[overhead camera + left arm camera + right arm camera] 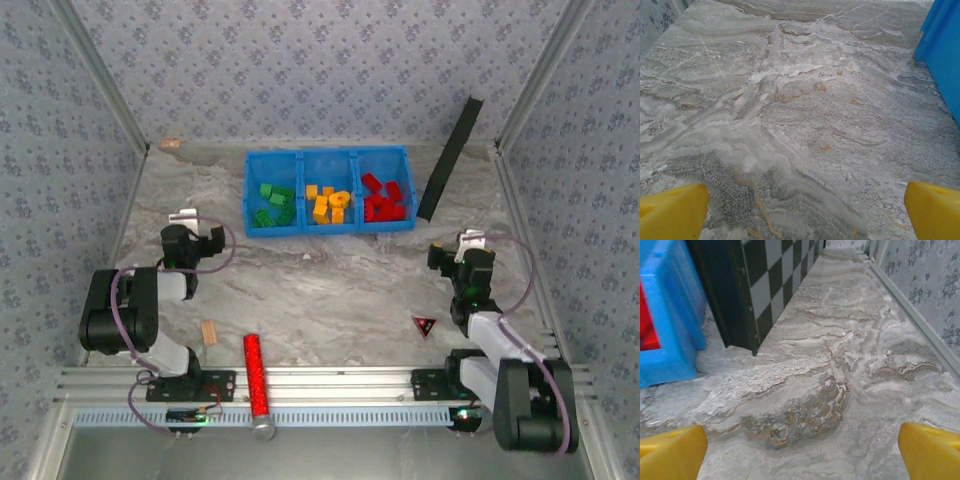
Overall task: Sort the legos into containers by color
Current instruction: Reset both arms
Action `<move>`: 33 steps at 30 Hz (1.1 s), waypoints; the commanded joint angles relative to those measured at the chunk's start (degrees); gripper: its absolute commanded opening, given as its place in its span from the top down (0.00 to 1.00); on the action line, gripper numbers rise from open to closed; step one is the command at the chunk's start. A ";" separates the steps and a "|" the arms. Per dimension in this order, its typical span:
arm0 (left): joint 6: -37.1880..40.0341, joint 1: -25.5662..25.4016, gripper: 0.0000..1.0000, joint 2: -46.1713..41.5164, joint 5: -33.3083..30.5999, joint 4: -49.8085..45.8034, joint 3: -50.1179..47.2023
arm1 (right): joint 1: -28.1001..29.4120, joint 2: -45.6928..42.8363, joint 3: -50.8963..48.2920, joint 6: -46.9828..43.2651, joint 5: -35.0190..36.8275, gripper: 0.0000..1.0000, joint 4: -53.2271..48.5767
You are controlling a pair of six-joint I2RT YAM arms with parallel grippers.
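Observation:
The blue bin [330, 232] stands at the back middle of the table with three containers side by side. Several green legos [273, 205] lie in the left one, orange and yellow legos [328, 203] in the middle one, and red legos [383, 200] in the right one. My left gripper [198, 228] hovers left of the bin, open, with bare table between its yellow fingertips [672, 212]. My right gripper [455, 250] sits near the bin's front right corner, open and empty too, yellow fingertips [932, 450] wide apart. The bin's wall [670, 340] and a red lego [647, 330] show at left.
A black panel [450, 160] with a checkered face [755, 285] leans beside the bin's right end. A red glittery cylinder [256, 372] and a tan wooden block [209, 333] lie near the front edge. A small red-and-black triangle [425, 325] lies front right. Patterned walls enclose the table.

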 commanded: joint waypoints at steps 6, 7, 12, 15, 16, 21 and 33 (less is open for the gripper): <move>0.78 -0.89 0.00 0.02 -0.70 2.48 -0.08 | -1.35 11.57 3.05 -3.26 -9.49 0.00 15.87; 0.77 -0.90 0.00 0.02 -0.73 2.48 -0.08 | -1.48 12.71 2.96 -3.08 -9.75 0.00 17.00; 0.73 -0.89 0.00 0.02 -0.64 2.48 0.01 | -1.44 19.43 3.91 -2.60 -11.40 0.00 21.70; 0.75 -0.92 0.00 0.02 -0.64 2.48 0.01 | -1.27 23.50 5.49 -3.24 -12.55 0.00 22.57; 0.75 -0.89 0.00 0.03 -0.68 2.48 -0.04 | -0.97 24.98 6.02 -3.49 -12.47 0.00 22.78; 0.72 -0.87 0.00 0.02 -0.71 2.48 0.01 | -0.23 28.16 10.09 -3.61 -10.31 0.00 18.58; 0.74 -0.94 0.00 0.06 -0.68 2.48 0.00 | -0.43 27.92 10.75 -2.99 -9.35 0.00 16.95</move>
